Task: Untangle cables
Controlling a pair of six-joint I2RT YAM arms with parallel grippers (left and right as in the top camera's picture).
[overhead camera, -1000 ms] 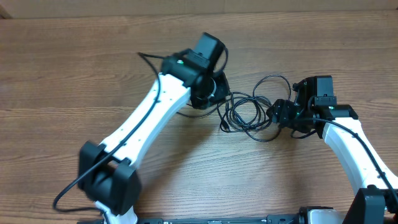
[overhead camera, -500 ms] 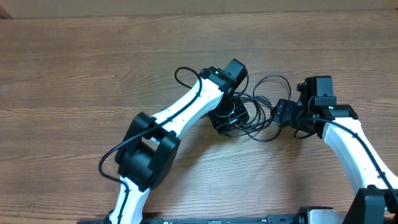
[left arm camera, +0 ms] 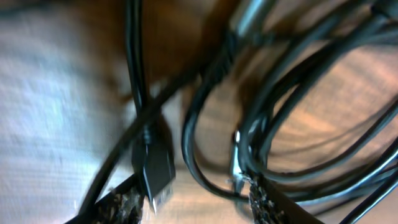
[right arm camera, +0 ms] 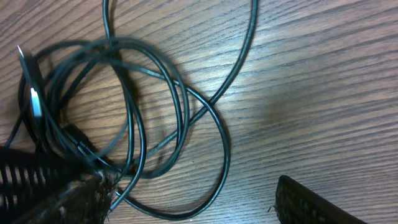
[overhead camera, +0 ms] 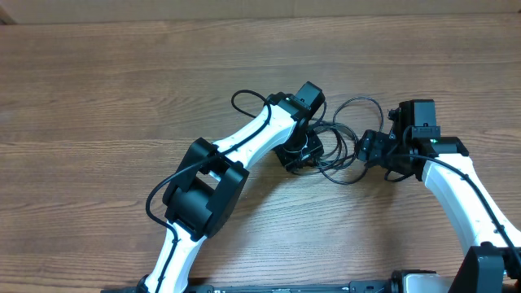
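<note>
Black left claw [overhead camera: 299, 152] points down onto the left side of the cables [overhead camera: 335, 155], near the middle of a brown wooden counter [overhead camera: 122, 98]. Its wrist view is blurred. The 2 fingertips [left arm camera: 121, 208] stand apart at the bottom edge, not pinched together, and several thin black cords run loose between them. A small dark plug [left arm camera: 157, 177] with a metal end lies between them, nearer the left one.

The right claw [overhead camera: 370, 149] sits at the right side of the same tangle, facing the left claw across it. Its jaws are spread wide. One finger hangs above the cords where they bunch, and the other is well clear, over bare wood.

The cables lie flat on the counter as a bundle of overlapping loops between the 2 claws. One larger loop reaches out toward the far edge. A second plug end, silver, shows at the bundle's rim in the right wrist view.

White arm segments lead from each claw back to the near edge of the counter.
</note>
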